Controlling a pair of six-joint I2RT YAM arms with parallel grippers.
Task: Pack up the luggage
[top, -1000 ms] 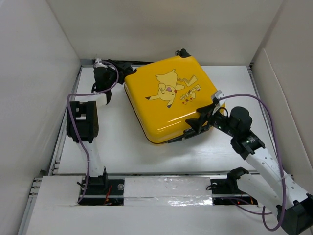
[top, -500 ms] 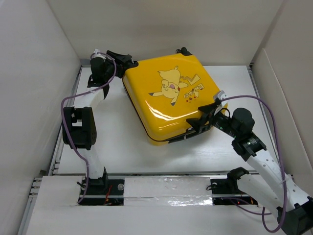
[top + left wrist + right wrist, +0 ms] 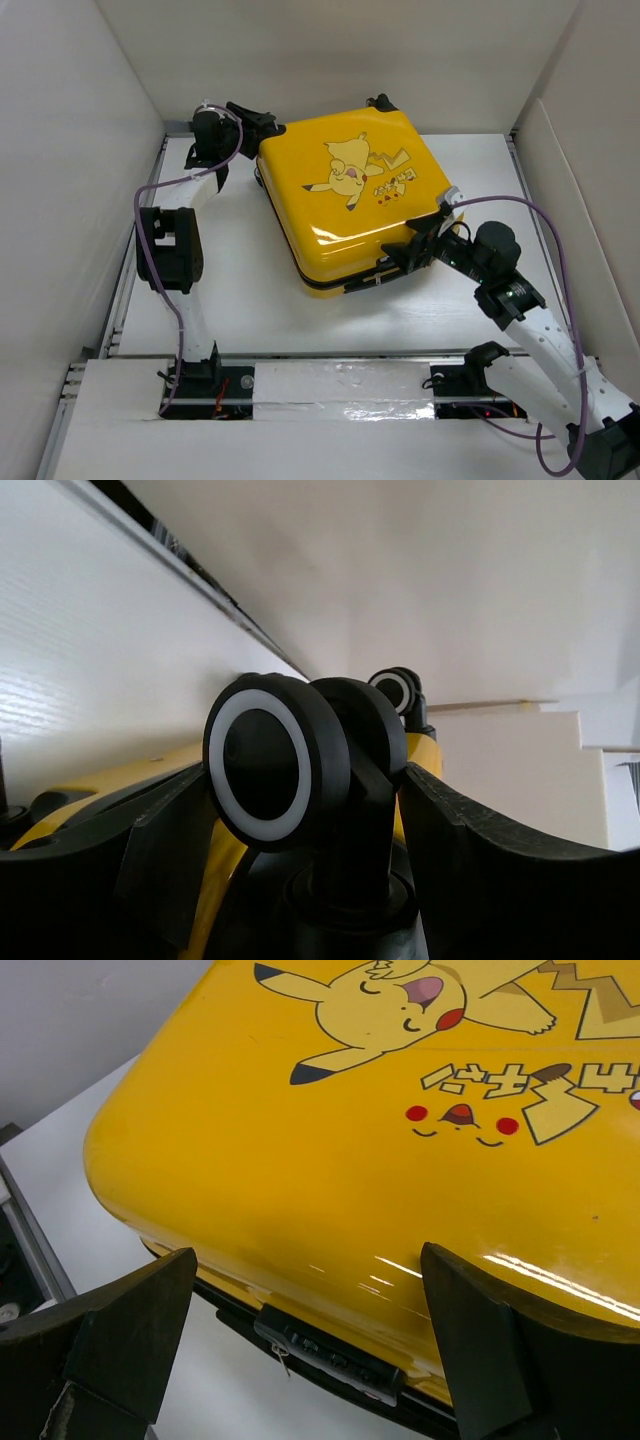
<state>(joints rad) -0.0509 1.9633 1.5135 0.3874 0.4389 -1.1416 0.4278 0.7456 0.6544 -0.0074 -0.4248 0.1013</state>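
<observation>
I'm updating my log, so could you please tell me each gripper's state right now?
Left gripper: closed on a wheel of the luggage.
Right gripper: open, at the luggage's lock edge.

luggage (image 3: 300, 1160) cut off by top and right edges, right wrist view | lock (image 3: 330, 1355) digits too small
</observation>
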